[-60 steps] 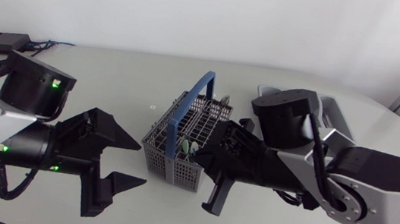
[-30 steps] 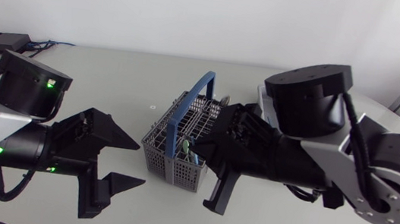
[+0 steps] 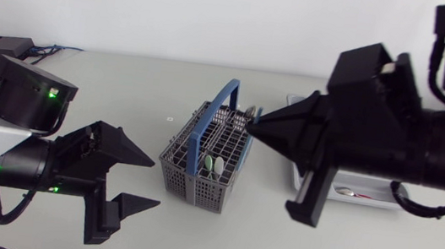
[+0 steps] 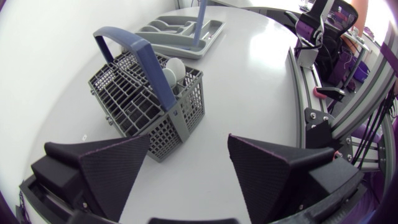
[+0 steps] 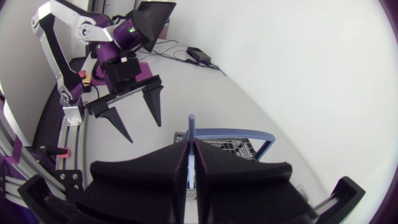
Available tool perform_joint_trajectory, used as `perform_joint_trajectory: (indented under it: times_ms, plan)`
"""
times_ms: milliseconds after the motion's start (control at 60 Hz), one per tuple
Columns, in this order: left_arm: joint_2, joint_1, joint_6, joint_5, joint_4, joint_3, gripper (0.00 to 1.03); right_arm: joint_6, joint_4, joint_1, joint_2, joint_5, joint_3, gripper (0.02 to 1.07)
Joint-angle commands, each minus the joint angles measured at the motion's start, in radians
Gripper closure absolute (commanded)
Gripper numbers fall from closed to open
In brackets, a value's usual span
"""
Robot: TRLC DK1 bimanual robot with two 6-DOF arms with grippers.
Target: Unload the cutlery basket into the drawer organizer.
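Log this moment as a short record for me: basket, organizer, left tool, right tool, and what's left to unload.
basket: grey with a blue handle, standing upright
organizer: grey tray to the right of the basket
left tool: open, empty, beside the basket
right tool: shut on a thin blue utensil, lifted clear of the basket
left to unload: at least three spoons standing in the basket

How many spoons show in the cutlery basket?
3: one spoon and a second spoon beside it, bowls up, next to the blue handle of the basket, and a metal one at the far end; others may be hidden.
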Motion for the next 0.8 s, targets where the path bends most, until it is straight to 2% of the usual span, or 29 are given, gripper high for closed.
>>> perform_joint_trajectory:
  times_ms: [0,67,150,333,533,783]
  plan:
    - [-0.010,-0.005,0.016,0.007,-0.005,-0.034,0.05,0.031,-0.042,-0.086,-0.023,-0.034,0.030,1.01]
    - [-0.010,-0.007,0.016,0.007,-0.005,-0.038,0.05,0.031,-0.079,-0.155,-0.018,-0.066,0.053,1.01]
    - [-0.012,-0.005,0.016,0.007,-0.005,-0.039,0.06,0.031,-0.119,-0.304,0.014,-0.152,0.085,1.01]
    - [-0.013,-0.005,0.019,0.007,-0.002,-0.050,0.05,0.008,-0.163,-0.561,0.175,-0.275,0.132,1.01]
    - [-0.016,-0.005,0.019,0.007,0.003,-0.056,0.05,0.004,-0.165,-0.713,0.388,-0.275,0.197,1.01]
    - [-0.015,-0.005,0.019,0.007,0.004,-0.056,0.05,0.023,-0.196,-0.790,0.655,-0.253,0.327,1.01]
